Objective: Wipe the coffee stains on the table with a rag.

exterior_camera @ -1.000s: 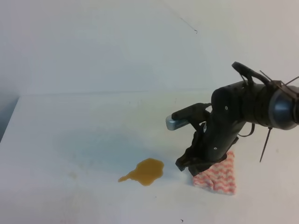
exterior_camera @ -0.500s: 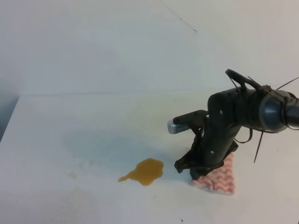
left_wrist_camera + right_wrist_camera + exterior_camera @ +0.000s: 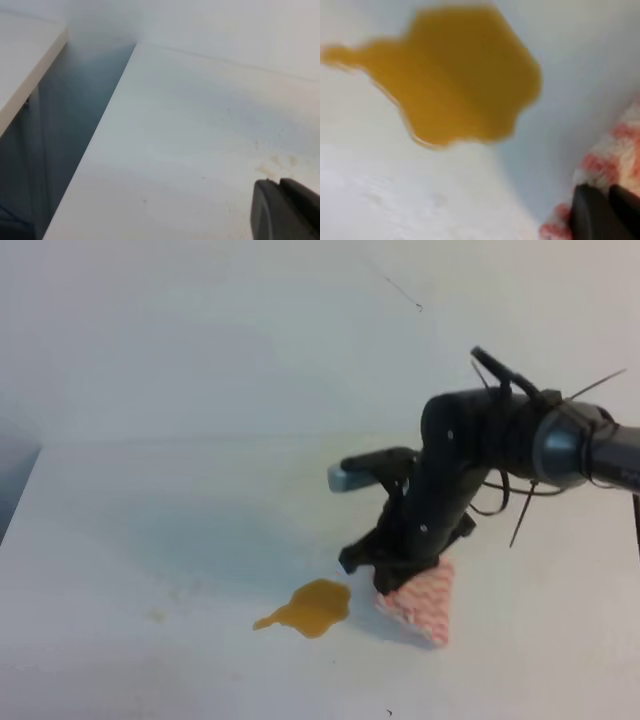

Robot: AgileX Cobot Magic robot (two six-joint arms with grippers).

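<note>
Amber stain (image 3: 310, 607) untouched, near table (image 3: 150, 510) middle. Rag (image 3: 420, 602) just right of it, pinched in right gripper (image 3: 392, 580) jaws. Wiping not yet begun. Left gripper (image 3: 285, 210): jaws' state cannot tell.

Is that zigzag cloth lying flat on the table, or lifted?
Partly lifted. The rag tilts, its upper end pinched in the right gripper, a shadow beneath it on the table. Whether its lower corner touches down, I cannot tell.
</note>
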